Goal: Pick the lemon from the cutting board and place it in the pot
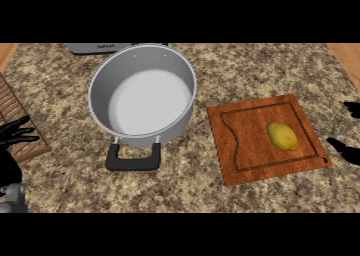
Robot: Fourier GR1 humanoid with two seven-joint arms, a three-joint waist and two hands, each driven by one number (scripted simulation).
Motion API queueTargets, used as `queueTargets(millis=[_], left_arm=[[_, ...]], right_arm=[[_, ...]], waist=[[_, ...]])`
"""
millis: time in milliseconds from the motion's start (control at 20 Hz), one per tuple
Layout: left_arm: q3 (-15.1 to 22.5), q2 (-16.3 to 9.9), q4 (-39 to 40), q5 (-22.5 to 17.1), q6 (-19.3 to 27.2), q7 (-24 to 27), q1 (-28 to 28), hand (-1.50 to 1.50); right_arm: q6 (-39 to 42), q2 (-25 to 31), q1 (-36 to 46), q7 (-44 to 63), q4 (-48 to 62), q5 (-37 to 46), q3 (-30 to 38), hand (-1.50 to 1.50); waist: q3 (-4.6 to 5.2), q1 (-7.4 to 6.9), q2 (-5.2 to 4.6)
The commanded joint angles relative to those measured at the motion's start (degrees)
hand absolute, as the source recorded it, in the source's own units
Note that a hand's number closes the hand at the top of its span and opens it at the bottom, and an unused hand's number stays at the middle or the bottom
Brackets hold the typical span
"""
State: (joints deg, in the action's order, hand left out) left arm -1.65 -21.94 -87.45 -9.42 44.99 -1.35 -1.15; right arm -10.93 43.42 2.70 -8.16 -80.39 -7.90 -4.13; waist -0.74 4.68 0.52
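A yellow lemon (282,136) lies on the right half of a brown wooden cutting board (246,150). To the board's left stands a large grey pot (142,95) with a black handle (133,159) pointing toward me; nothing is inside it. My right hand (354,150) shows at the right edge, just past the board's right side, with thumb and fingers spread apart and nothing between them. It is a short way right of the lemon and does not touch it. My left hand (9,135) rests open at the left edge, far from the pot.
A slatted wooden rack (9,107) lies along the left edge under my left hand. A grey appliance (98,48) sits behind the pot at the counter's back. Speckled counter (190,190) spreads in front of pot and board.
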Motion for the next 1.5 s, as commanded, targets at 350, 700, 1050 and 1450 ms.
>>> queueTargets(millis=[350, 700, 1050, 1450], left_arm=[[10.97, -8.32, 1.22, -2.00, -24.37, -0.84, 4.93, 0.00], [11.89, -10.10, 0.72, -1.15, -27.14, -5.30, -0.84, 0.00], [10.95, -10.41, 1.18, -2.08, -29.47, -4.55, -0.63, 0.00], [11.24, -9.13, 2.18, -0.26, -29.55, -4.13, -0.68, 0.00]], right_arm=[[-3.41, 4.57, -9.44, -1.78, -4.24, 4.82, 2.76, -1.50], [5.19, 11.27, -1.77, 15.79, -7.68, 6.90, -2.18, -1.50], [20.98, 18.35, 2.92, 32.68, -11.49, 5.97, -10.06, -1.50], [32.75, 14.06, 15.34, 46.74, -10.18, 0.22, -13.65, -1.50]], waist=[[0.92, -2.93, -0.41], [0.83, -5.52, -0.85], [0.98, -7.45, -0.96], [0.85, -7.06, -0.83]])
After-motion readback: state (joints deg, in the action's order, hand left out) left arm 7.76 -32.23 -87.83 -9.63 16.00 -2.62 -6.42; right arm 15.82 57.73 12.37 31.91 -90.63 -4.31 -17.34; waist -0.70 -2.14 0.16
